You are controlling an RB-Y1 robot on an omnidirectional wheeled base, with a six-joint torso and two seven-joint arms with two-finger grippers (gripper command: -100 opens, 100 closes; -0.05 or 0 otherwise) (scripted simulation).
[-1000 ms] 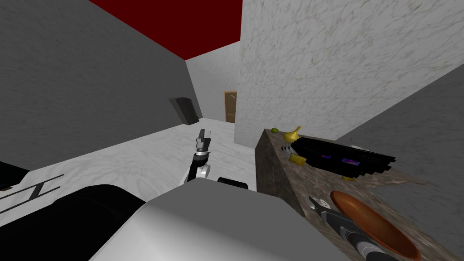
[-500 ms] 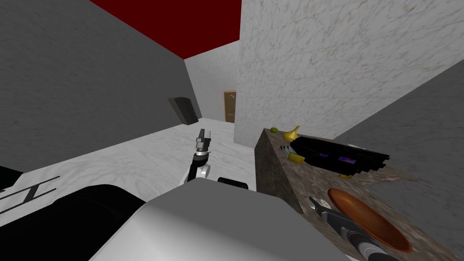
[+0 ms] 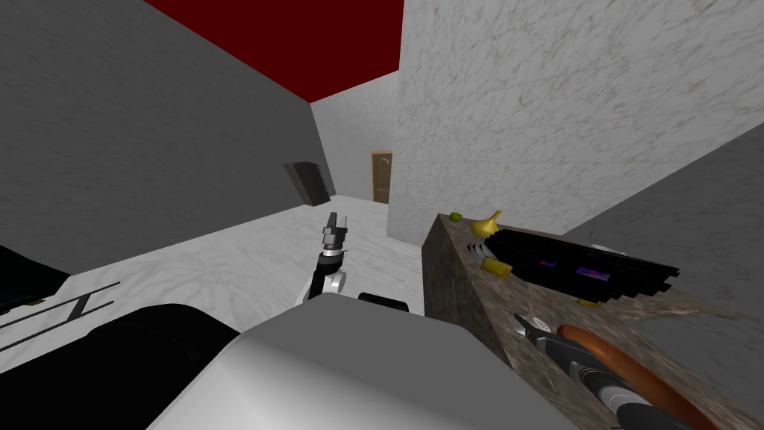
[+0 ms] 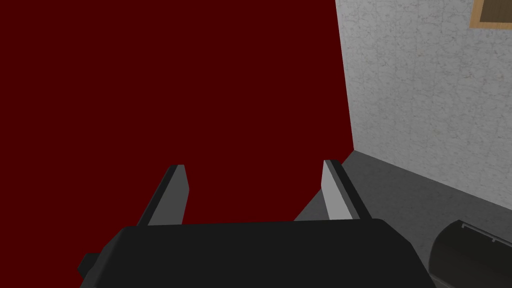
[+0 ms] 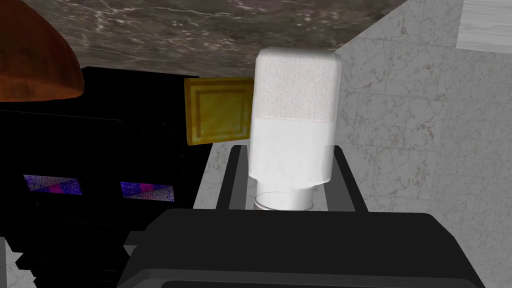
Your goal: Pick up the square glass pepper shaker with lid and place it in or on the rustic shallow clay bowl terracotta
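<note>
Right gripper [image 5: 290, 156] clamped on the sides of white square shaker [image 5: 296, 115]; beyond the fingertips a yellow block [image 5: 216, 111], black box [image 5: 100, 150], marbled brown bench [image 5: 200, 35], orange-brown bowl [image 5: 30, 60].

a black appliance [image 3: 539, 257] sits on the brown marbled counter [image 3: 448, 287], a yellow object [image 3: 486, 223] just beside it.

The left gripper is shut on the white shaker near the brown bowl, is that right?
No, it is the right gripper that is shut on the white shaker near the brown bowl, as the right wrist view shows. The left gripper stands open, holding nothing, in the left wrist view.
</note>
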